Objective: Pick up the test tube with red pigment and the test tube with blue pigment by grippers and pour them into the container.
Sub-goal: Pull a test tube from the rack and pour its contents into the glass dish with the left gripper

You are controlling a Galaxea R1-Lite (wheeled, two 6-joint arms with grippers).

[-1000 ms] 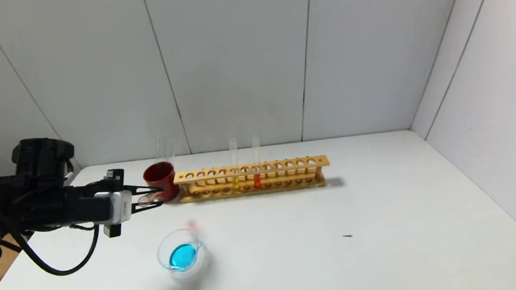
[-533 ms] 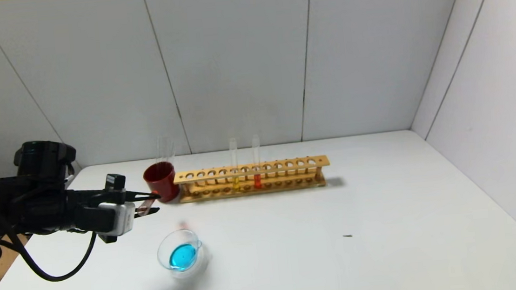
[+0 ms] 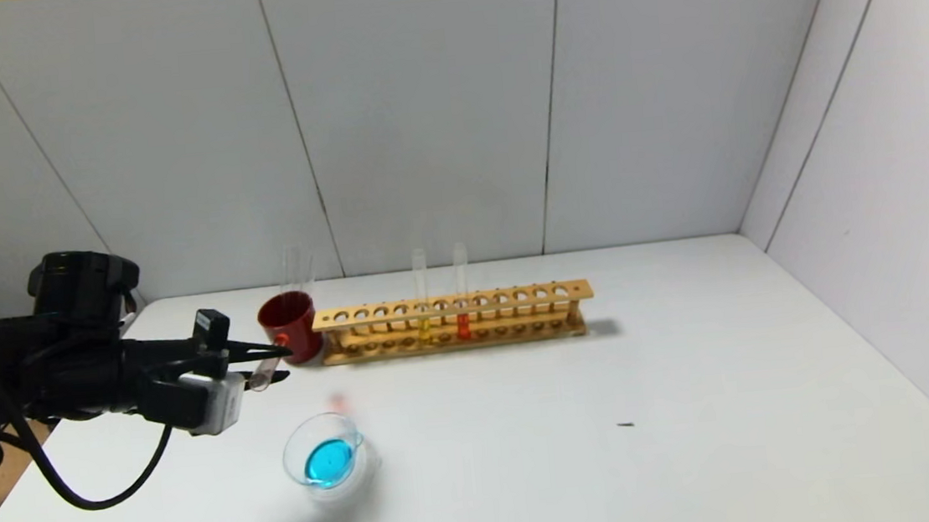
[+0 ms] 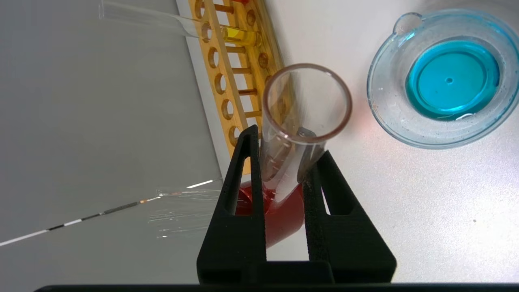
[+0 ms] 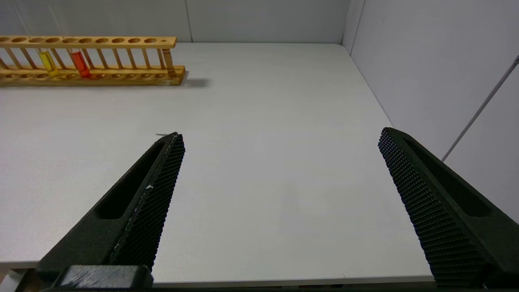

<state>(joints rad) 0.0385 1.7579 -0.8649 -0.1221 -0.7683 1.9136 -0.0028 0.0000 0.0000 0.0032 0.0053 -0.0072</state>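
My left gripper (image 3: 281,361) is shut on a slim clear test tube (image 3: 266,371), just in front of the dark red cup and behind and left of the container. The tube is tilted, its open mouth higher and toward my wrist (image 4: 284,162), its bottom toward the cup with an orange-red tint there. The container (image 3: 290,457), a low clear glass dish with a lip, holds teal-blue liquid; it also shows in the left wrist view (image 4: 381,105). No tube with blue liquid shows. My right gripper (image 5: 282,134) is open and empty over the table's near right edge.
A wooden rack (image 3: 518,297) stands at the back with a yellow-liquid tube (image 3: 425,325) and a red-liquid tube (image 3: 463,324). The dark red cup (image 3: 292,326) at its left end holds clear empty tubes. A small dark speck (image 3: 626,425) lies on the table.
My left wrist has rolled and drawn back slightly left. The tube it holds has gone from nearly level to tilted. The dish and rack have not moved.
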